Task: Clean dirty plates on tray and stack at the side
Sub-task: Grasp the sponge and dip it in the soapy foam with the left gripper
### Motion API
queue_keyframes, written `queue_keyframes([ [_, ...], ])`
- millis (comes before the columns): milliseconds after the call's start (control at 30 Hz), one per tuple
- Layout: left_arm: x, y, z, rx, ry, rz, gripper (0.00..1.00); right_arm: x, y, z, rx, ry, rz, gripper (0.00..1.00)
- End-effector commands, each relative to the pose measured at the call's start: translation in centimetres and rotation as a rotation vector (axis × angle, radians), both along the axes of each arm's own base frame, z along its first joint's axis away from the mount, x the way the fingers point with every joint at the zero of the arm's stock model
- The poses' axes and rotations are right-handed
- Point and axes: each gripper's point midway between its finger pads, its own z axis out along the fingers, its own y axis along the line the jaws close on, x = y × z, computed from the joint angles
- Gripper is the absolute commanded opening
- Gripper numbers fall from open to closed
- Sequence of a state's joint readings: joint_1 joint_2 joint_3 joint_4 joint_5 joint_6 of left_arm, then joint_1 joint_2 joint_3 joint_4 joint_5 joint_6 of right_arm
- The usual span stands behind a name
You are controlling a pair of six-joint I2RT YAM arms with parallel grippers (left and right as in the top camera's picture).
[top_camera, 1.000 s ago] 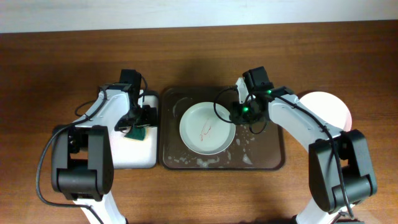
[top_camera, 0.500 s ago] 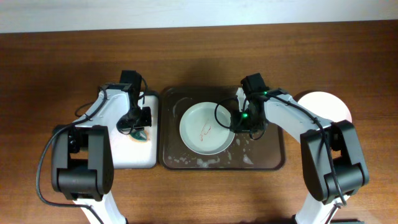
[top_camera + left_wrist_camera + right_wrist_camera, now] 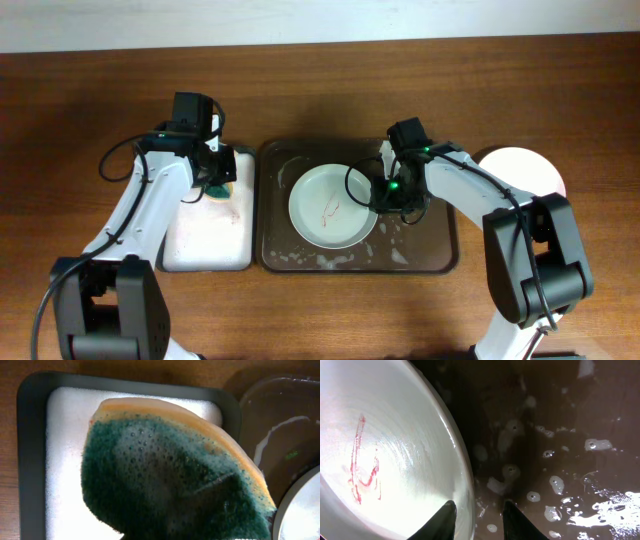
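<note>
Left gripper [image 3: 214, 181]: we saw it above the far right corner of the white-lined tray [image 3: 205, 242]; it was pinching the sponge [image 3: 165, 490], which hid most of its fingers in the left wrist view.
Sponge: green scouring face toward the wrist camera, wet and beaded with small bubbles; a yellow-orange backing showed along its upper edge; it hung clear of the white lining beneath it.
White-lined tray: dark rim, white inside; it sat on the table [image 3: 100, 80] just left of the brown tray [image 3: 436, 246], the two edges side by side.
Right gripper [image 3: 479, 517]: spread; one fingertip was over the inside of the dirty plate [image 3: 315, 225], the other over the wet tray floor, so the plate's right rim ran between them; we could not tell whether either fingertip touched the rim.
Dirty plate: it lay flat in the brown tray, left of centre; we noted a thin red smear [image 3: 362, 465] near its middle; the rest of its glossy surface looked pale and clean.
Brown tray: dark, wet; white suds [image 3: 600, 510] were scattered over the floor to the right of the plate and along the near edge.
Second plate [image 3: 528, 170]: pale, on the table just right of the brown tray; the right arm covered its left part.
</note>
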State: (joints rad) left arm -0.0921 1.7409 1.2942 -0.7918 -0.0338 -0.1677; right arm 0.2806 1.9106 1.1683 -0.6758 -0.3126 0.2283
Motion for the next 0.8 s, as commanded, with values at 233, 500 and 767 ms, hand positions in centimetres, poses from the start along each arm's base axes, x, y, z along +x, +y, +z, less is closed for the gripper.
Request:
queue_keyframes([
  [233, 5.7, 2.2, 5.0, 0.111, -0.302, 0.069, 0.0, -0.7, -0.8, -1.5, -0.046, 0.03, -0.002, 0.33],
  [500, 5.3, 3.5, 12.2, 0.164, -0.49, 0.125, 0.0, -0.7, -0.8, -1.5, -0.046, 0.029, -0.002, 0.33],
  [767, 1.2, 5.7, 11.4, 0.237, -0.377, 0.308, 0.0, -0.7, -0.8, -1.5, -0.046, 0.03, -0.002, 0.33],
])
